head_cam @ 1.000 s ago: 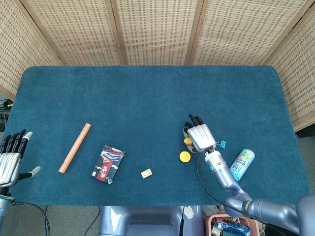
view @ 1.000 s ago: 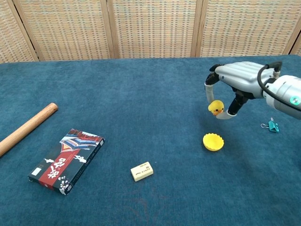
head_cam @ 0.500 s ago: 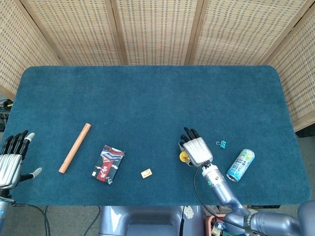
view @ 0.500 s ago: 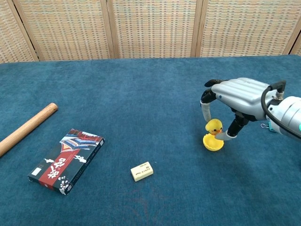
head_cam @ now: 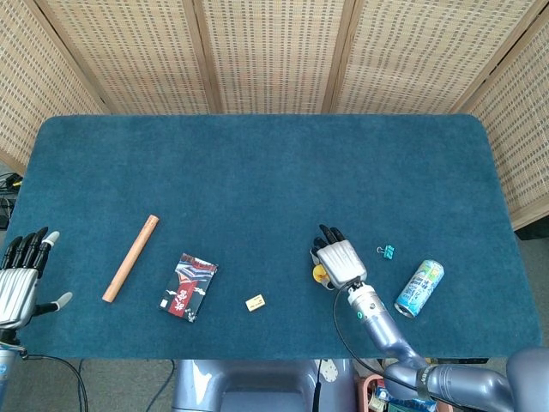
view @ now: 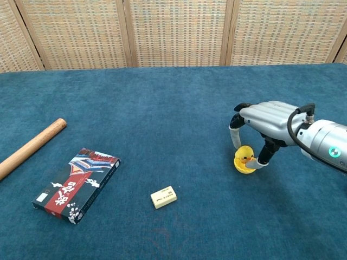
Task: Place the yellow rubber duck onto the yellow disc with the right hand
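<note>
Your yellow rubber duck (view: 247, 155) sits on the yellow disc (view: 242, 166), near the front right of the blue table (head_cam: 257, 163). Your right hand (view: 264, 120) arches over it, fingers (view: 235, 135) curled down on both sides; it looks like they touch the duck, but it's hard to tell. Your left hand (head_cam: 19, 279) hangs open over the front left corner.

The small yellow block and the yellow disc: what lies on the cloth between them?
Nothing; the chest view shows bare blue cloth between the small yellow block and the yellow disc.
</note>
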`<state>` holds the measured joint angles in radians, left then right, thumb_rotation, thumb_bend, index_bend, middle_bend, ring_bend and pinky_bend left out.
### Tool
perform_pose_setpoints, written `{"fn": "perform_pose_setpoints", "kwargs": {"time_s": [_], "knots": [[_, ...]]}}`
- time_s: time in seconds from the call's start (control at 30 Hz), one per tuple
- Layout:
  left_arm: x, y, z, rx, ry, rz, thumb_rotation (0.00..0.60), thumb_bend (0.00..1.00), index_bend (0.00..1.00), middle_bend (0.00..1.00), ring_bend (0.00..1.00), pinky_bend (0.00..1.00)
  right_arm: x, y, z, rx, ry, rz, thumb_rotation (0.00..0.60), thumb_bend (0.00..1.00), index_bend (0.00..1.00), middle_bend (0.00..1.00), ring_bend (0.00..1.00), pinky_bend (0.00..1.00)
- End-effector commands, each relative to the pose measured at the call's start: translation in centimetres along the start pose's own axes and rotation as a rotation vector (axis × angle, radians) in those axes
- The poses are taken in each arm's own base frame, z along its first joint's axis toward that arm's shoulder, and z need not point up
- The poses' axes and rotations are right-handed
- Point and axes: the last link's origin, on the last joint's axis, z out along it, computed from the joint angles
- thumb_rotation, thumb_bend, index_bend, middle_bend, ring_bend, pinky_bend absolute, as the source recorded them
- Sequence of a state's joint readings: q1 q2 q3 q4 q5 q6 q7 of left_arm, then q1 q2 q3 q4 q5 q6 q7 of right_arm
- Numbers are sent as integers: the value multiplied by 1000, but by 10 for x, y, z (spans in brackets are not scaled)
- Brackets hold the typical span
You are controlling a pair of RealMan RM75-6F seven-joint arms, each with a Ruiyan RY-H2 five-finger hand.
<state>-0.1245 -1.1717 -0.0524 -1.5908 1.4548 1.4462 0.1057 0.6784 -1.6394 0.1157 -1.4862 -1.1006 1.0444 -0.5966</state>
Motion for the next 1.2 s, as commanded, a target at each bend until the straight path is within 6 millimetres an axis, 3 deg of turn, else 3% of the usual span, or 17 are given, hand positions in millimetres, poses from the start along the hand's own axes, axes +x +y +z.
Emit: {"fn": "perform_pose_setpoints", "kwargs": {"time_s": [0.03,0.33,0.57,0.9,1.07,1.2], "knots": [[-1,1,0,-3,-3,1,600,117,0,0,0,0,-2,0,1,-3,-7,9,600,202,529,262,0,114],[-1,1,0,-3,-1,0,600,117,0,0,0,0,-3,-1,-1,7,-29,12,600,195,528,261,0,114],[0,1,-1,-7,1,-6,600,116,0,0,0,0,-2,-1,-1,14,-51,11,600,193,370,100,0,68],[2,0,-1,-6,10,-11,600,117,0,0,0,0,13,3,-4,-1,4,0,600,192,285,34,0,35],[3,-2,-2,1,12,-15,600,117,0,0,0,0,39,27,-24,-52,94,-2,600,193,255,0,0,0],[4,-5,-2,14,10,-19,600,116,0,0,0,0,51,58,-51,-119,162,28,600,193,201,0,0,0]]}}
